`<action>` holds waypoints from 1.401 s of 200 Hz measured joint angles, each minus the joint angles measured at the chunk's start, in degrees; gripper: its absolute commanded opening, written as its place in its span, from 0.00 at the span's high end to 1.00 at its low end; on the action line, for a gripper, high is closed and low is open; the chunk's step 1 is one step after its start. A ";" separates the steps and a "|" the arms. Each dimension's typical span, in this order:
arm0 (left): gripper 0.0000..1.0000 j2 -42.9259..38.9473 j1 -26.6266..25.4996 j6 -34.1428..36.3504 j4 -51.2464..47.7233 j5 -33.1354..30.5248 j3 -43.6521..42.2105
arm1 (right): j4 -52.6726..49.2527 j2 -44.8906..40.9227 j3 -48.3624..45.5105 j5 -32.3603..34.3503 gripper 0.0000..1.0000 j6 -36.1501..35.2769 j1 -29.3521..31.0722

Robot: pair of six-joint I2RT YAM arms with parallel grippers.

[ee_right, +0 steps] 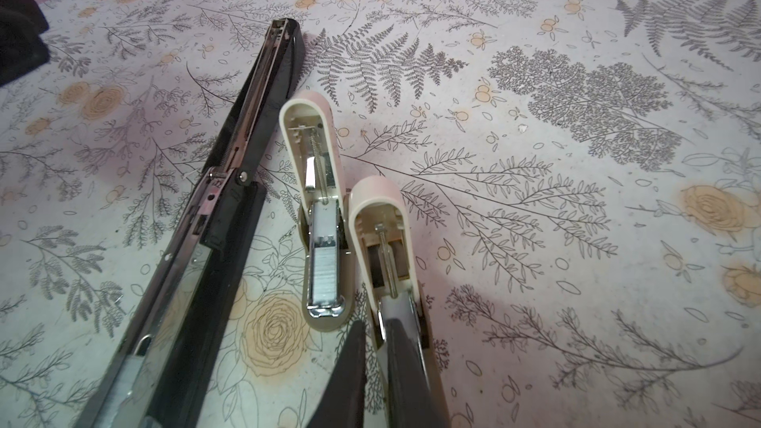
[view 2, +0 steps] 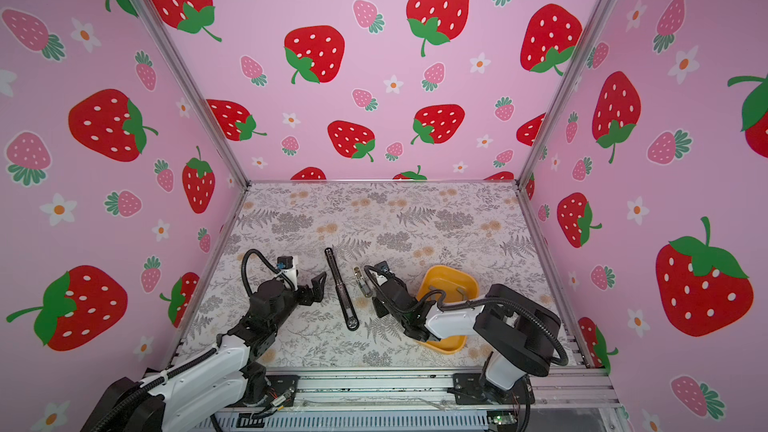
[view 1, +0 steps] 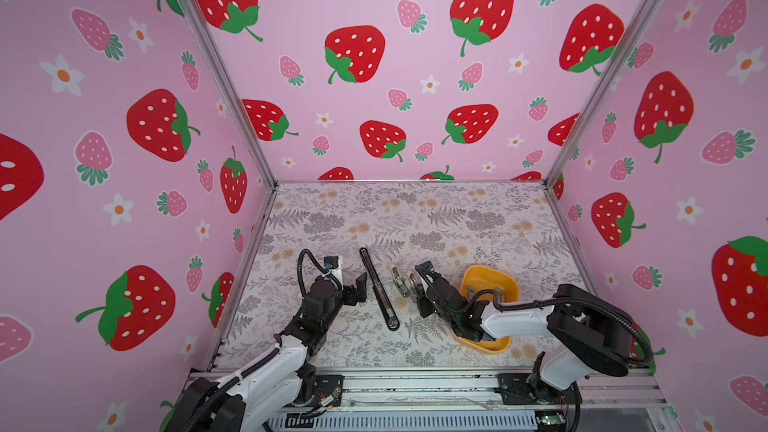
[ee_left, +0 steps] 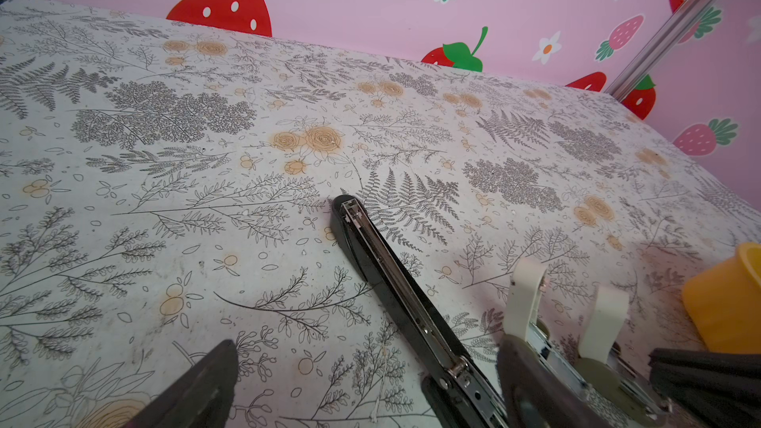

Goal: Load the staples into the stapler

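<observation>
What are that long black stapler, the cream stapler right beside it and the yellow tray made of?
The long black stapler looks like glossy black metal or hard plastic, with a bare shiny steel rail and spring. The cream stapler seems smooth matte plastic around a bright chrome-like channel. The yellow tray is probably moulded plastic: even colour, rounded corners.

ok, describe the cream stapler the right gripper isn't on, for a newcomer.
Find the long black stapler open on the table. Two short cream staplers lie open right of it, before the yellow tray. Yours is the cream stapler beside the black one; the right gripper is at its twin.
</observation>
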 measured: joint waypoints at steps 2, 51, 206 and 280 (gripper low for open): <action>0.01 0.00 0.00 0.00 0.00 0.02 0.00 | 0.00 -0.02 0.00 -0.07 0.86 0.00 0.00; 0.01 0.00 -0.04 0.00 0.00 0.02 0.00 | -4.46 -1.25 1.90 1.22 0.76 0.55 0.00; 0.01 0.00 -0.09 0.00 0.07 0.02 0.00 | -14.67 4.33 7.52 1.90 0.82 -0.61 0.00; 0.01 -0.02 -0.09 0.00 0.11 0.02 0.00 | -16.17 4.81 8.79 1.75 0.92 -1.09 -0.07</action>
